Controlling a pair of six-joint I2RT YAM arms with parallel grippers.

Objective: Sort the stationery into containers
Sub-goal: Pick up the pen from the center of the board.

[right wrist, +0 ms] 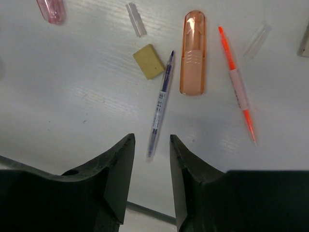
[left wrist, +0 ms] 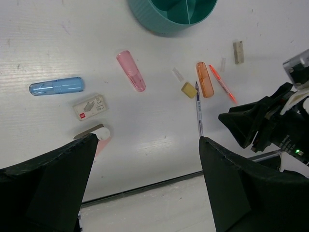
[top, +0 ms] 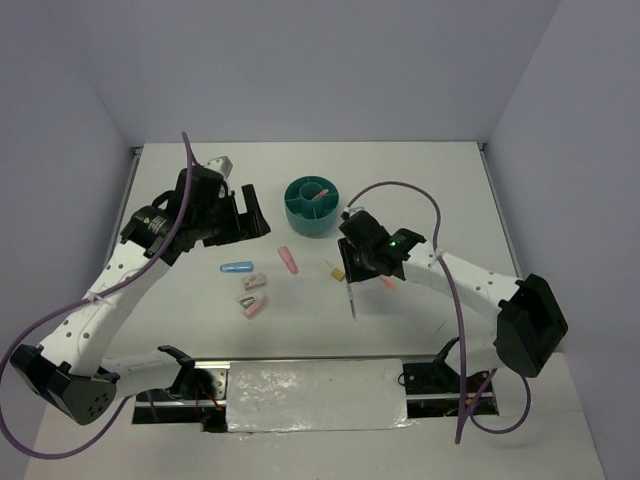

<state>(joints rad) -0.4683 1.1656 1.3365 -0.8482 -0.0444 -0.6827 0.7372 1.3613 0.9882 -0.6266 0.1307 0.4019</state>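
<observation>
The pen (right wrist: 161, 104), thin with a violet and white barrel, lies flat on the table (top: 440, 190), on the near side of the tub (top: 295, 212) and slightly to its right. A tan block (right wrist: 149, 61) lies just to the pen's left at the far end, and an orange capsule (right wrist: 193, 53) just to its right. A second, orange-pink pen (right wrist: 237, 84) lies further right.

The right gripper (right wrist: 150, 142) hangs low over the pen's near end. Its jaws stand a narrow gap apart, one on each side of the barrel, and grip nothing yet. The left gripper (left wrist: 147, 145) is spread wide and empty over the left group: a blue capsule (left wrist: 56, 86), a pink capsule (left wrist: 131, 70) and two small erasers.

The pen looks light, stiff and smooth. A round barrel on a slick tabletop is likely to roll or skid if only one finger reaches it first. The jaws already line up to close across the barrel, which is the right way to take it. A hold so near the end would probably let the long free part swing or tip down. A grip nearer the middle, clear of the block and the orange capsule, seems safer. Little squeeze should be needed.

A pink piece appears to lie in one compartment of the tub.
</observation>
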